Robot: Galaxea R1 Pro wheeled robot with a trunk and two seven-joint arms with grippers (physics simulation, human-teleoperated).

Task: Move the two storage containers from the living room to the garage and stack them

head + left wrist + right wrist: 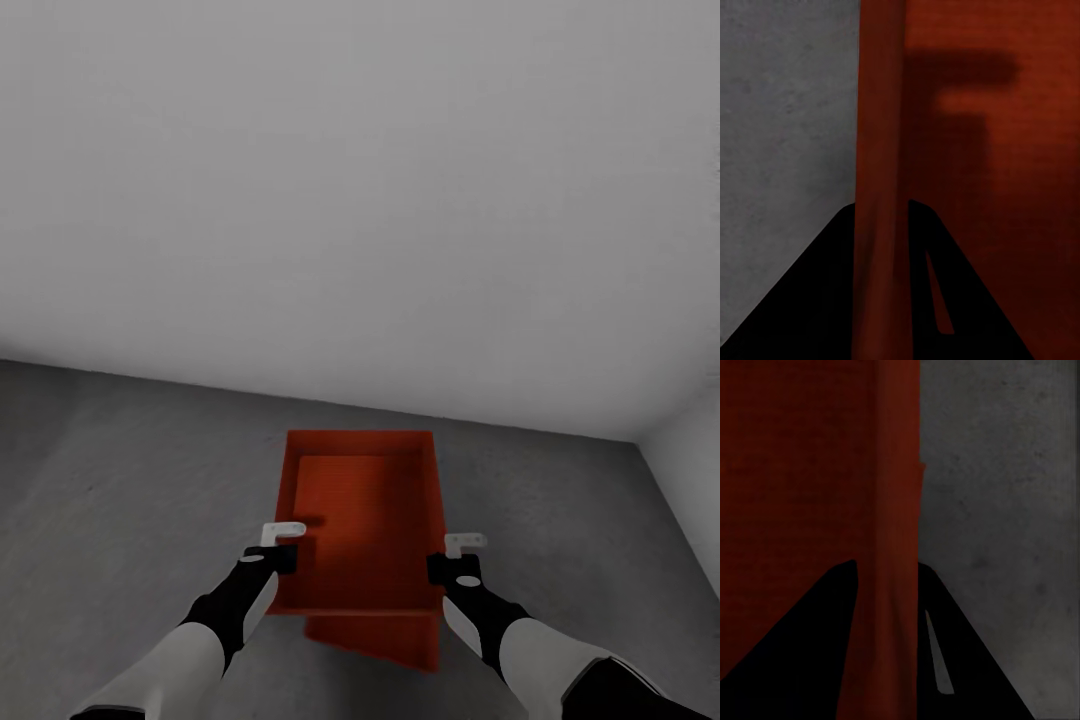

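Left claw (283, 545), right claw (452, 557) (clamping walls), container (365, 520) between

We can see just a slanted strip of a second red-orange plastic bin (385, 640) poking out beneath the near edge of the upper red-orange rectangular plastic bin (365, 520); the rest of it is covered, so we can't tell how squarely the two sit. In both wrist views the black fingers (817, 300) (967, 660) run off the frame, and the thin red wall (879, 187) (896, 547) between them hides the contact. We can't say whether the bins rest on the speckled grey concrete floor (130, 470).
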